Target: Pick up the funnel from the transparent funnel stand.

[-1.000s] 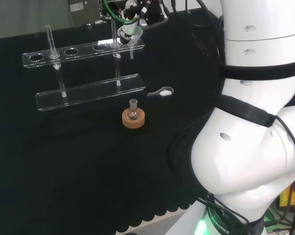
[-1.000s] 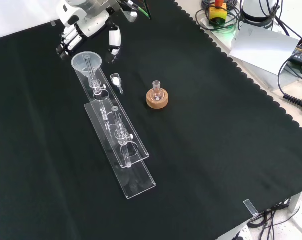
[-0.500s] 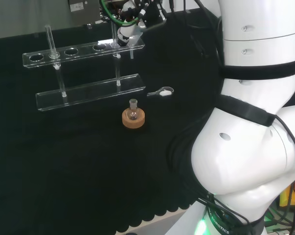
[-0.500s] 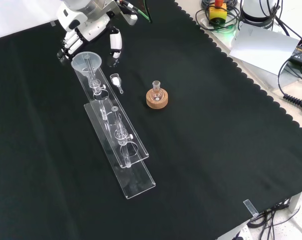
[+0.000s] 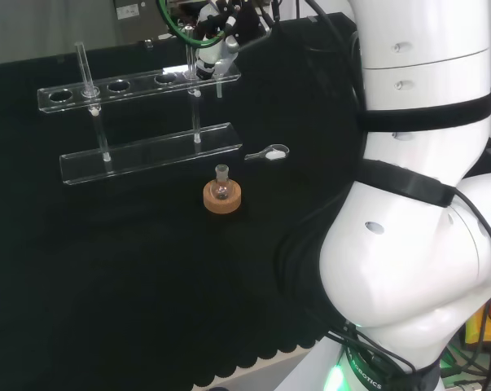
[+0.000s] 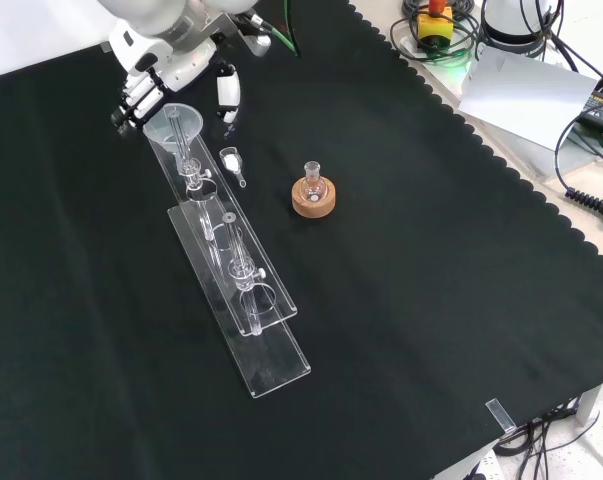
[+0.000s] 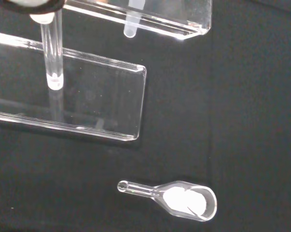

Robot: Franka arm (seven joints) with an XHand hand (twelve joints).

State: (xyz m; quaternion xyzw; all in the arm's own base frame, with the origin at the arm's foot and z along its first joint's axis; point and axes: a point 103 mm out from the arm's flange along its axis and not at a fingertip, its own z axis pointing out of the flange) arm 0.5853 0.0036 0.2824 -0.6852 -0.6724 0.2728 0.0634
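A clear funnel [image 6: 174, 122] sits in the last hole of the transparent stand [image 6: 271, 352], at the stand's far end in the front view. The hand [image 6: 169, 48] hangs over it. Its fingers [image 6: 133, 102] reach down at the left of the funnel's rim and its thumb [image 6: 226, 92] at the right, a little apart from it. The fingers look nearly straight, not closed on the funnel. In the head view the hand [image 5: 222, 32] covers the funnel's bowl; the stem [image 5: 219, 86] pokes below the stand's upper rail [image 5: 119, 86]. The wrist view shows the funnel stem [image 7: 131, 25] and the stand's base plate [image 7: 102, 104].
A small round flask on a cork ring [image 6: 313, 192] stands to the right of the stand in the front view. A clear scoop with white powder [image 6: 232, 160] lies between the flask and the funnel, close under the thumb; the wrist view has the scoop [image 7: 184, 201] too. Cables and paper lie past the cloth's scalloped edge.
The hand has moved closer over the funnel; its fingers now reach down beside the rim. The arm's upper links have turned a little. The funnel and stand have not moved.
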